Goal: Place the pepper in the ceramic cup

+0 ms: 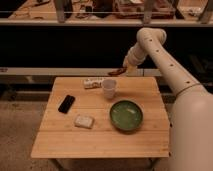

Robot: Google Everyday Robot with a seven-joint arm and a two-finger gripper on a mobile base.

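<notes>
The white ceramic cup point(109, 88) stands upright on the wooden table point(100, 140), a little behind its middle. My gripper point(125, 68) hangs above the table's far edge, up and to the right of the cup. It is shut on the dark red-brown pepper point(116, 73), which sticks out to the left of the fingers, in the air and apart from the cup.
A round green bowl point(126, 115) sits in front of and to the right of the cup. A black phone point(66, 103) lies at the left, and a pale sponge block point(84, 121) in front of it. A small white packet point(93, 82) lies left of the cup. A dark shelf stands behind the table.
</notes>
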